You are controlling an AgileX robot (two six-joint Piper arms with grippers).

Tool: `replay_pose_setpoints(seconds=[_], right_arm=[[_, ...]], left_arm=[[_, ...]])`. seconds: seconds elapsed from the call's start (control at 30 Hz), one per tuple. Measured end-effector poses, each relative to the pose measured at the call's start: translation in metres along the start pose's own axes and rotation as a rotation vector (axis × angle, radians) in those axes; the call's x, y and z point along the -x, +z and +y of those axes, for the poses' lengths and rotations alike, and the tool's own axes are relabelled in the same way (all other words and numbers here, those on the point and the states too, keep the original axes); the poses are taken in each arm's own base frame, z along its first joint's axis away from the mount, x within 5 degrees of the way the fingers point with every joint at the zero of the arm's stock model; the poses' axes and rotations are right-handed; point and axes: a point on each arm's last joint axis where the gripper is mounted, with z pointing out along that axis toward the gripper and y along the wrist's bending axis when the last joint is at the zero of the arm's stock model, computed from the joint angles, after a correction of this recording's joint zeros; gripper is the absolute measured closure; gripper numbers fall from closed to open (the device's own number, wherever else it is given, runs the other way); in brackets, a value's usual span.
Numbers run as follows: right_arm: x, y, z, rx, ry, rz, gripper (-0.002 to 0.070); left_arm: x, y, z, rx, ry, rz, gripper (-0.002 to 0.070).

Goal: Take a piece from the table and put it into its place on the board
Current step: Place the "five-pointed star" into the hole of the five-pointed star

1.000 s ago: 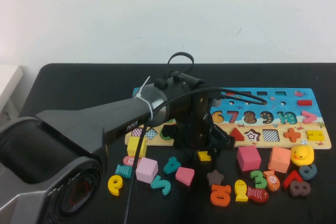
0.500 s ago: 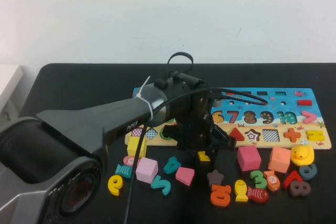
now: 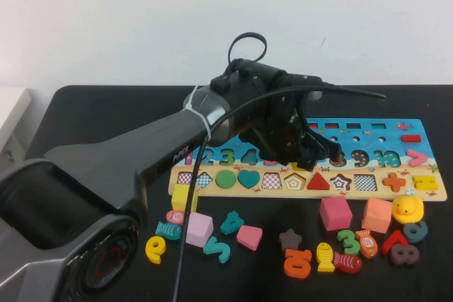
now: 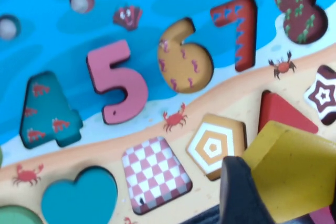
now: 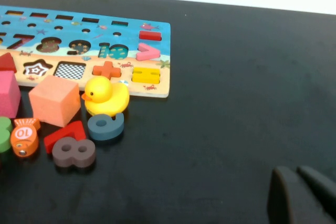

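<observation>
My left gripper [image 3: 311, 152] hovers over the middle of the board [image 3: 432, 190], shut on the yellow pentagon piece [image 4: 296, 171]. In the left wrist view one dark finger [image 4: 239, 192] presses the piece's side, and the piece hangs just beside the empty pentagon slot [image 4: 215, 145], which has an orange and white print. That slot [image 3: 294, 182] lies in the board's sandy strip, next to the red triangle [image 3: 318, 182]. The arm hides most of the piece in the high view. My right gripper [image 5: 304, 192] is shut and empty, low over the bare black table [image 5: 236, 103], to the right of the board [image 5: 157, 35].
Loose pieces lie in front of the board: a yellow cube [image 3: 184, 197], pink cube [image 3: 335, 212], orange cube [image 3: 376, 214], yellow duck [image 3: 408, 208], plus numerals, fish and a star. The left arm's cable arcs over the board.
My left gripper has risen from the table in front of the board with the yellow piece and moved back and right over the board. The piece's spot on the table is bare.
</observation>
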Motion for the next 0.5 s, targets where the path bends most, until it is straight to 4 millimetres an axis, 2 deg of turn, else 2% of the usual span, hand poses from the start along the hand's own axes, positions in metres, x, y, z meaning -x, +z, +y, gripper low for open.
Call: replay_pose_setpoints(seconds=[0.17,0.37,0.5], right_arm=[[0.000,0.000,0.000,0.000,-0.004,0.000,0.0658],[0.000,0.000,0.000,0.000,-0.004,0.000,0.0658],[0.000,0.000,0.000,0.000,-0.004,0.000,0.0658]], left_arm=[[-0.002,0.009,0.002,0.005,0.014,0.009,0.0361],[-0.012,0.034,0.008,0.020,0.035,0.059,0.0361],[-0.013,0.038,0.008,0.021,0.067,0.067,0.0361]])
